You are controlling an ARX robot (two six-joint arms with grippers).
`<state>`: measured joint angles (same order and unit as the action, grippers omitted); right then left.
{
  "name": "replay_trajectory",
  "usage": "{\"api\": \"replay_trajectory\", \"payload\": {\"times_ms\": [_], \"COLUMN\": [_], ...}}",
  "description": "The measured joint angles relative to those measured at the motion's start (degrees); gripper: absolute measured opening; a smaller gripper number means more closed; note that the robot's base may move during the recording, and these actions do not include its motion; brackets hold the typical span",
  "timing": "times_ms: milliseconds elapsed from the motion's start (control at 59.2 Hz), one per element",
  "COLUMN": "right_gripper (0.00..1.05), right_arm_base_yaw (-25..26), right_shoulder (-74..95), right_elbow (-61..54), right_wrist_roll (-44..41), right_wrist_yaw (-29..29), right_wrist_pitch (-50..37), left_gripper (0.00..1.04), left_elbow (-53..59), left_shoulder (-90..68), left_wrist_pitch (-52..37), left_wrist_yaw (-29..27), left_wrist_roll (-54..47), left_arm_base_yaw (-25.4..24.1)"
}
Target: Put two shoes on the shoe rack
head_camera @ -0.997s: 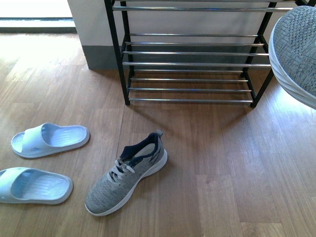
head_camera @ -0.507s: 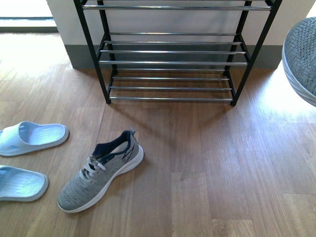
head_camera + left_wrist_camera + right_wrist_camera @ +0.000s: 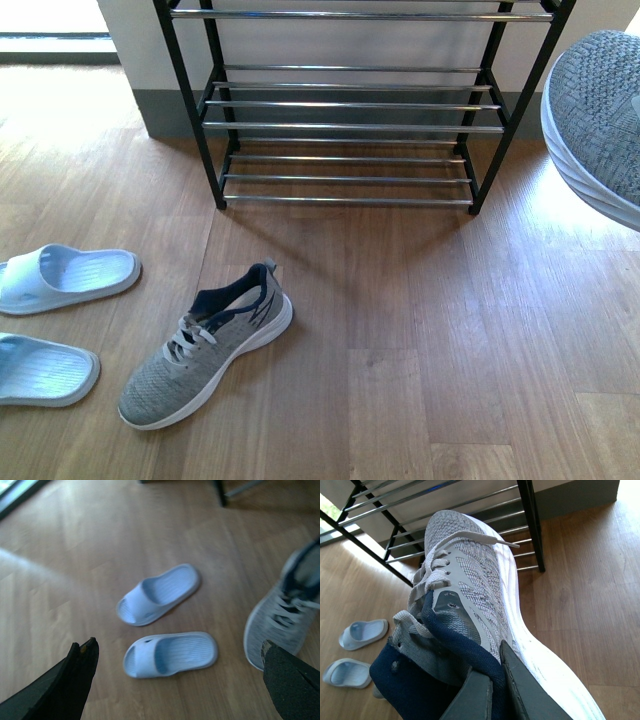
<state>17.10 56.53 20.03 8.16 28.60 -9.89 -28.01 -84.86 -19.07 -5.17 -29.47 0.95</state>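
Front view first. The tall shoe rack [image 3: 350, 127], with black metal uprights and thin silver rods, stands against the pale wall with its feet on the wood-plank floor [image 3: 430, 330]. In front of it and off to the left, well apart from it, lies a grey knit lace-up trainer with a thick white sole and navy collar. This floor sneaker [image 3: 205, 347] sits upright on its sole, heel toward the rack and toe toward the camera. Left of it lie two pale blue rubber slide sandals, the far slide [image 3: 65, 280] and the near slide [image 3: 40, 370], both sole-down. At the right edge looms the matching grey knit toe and white sole of the lifted sneaker [image 3: 600, 110]. It is off the floor, close to the camera and just right of the rack's right upright.

Over to the left wrist view, which is rather blurred. The left gripper [image 3: 176, 646] has its two dark fingers spread wide with nothing between them, and it hangs above the floor. Both slides lie below it, and the floor sneaker is off to one side.

Now the right wrist view. The right gripper [image 3: 496, 680] has its grey fingers pinched narrow on the navy collar at the heel of the lifted sneaker. The shoe's toe points at the rack's rods. The shoe is above the bare planks and short of the rack, resting on no tier.
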Motion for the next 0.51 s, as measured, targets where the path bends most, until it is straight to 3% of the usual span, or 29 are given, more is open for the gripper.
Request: {"api": "replay_trajectory", "payload": {"times_ms": [118, 270, 507], "right_gripper": [0.01, 0.01, 0.01], "right_arm_base_yaw": [0.0, 0.0, 0.0], "right_shoulder": [0.0, 0.0, 0.0], "right_elbow": [0.0, 0.0, 0.0], "right_wrist_roll": [0.0, 0.0, 0.0], "right_wrist_yaw": [0.17, 0.11, 0.15], "right_wrist_pitch": [0.0, 0.0, 0.0], "left_gripper": [0.95, 0.95, 0.95], "left_elbow": [-7.3, -16.46, -30.4], "left_shoulder": [-13.94, -32.15, -53.27], "left_wrist_pitch": [0.15, -2.34, -1.49], "left_wrist_yaw": [6.34, 7.48, 11.41], "left_wrist_roll": [-4.07, -3.87, 1.18], "left_arm_base_yaw": [5.38, 11.21, 16.0]}}
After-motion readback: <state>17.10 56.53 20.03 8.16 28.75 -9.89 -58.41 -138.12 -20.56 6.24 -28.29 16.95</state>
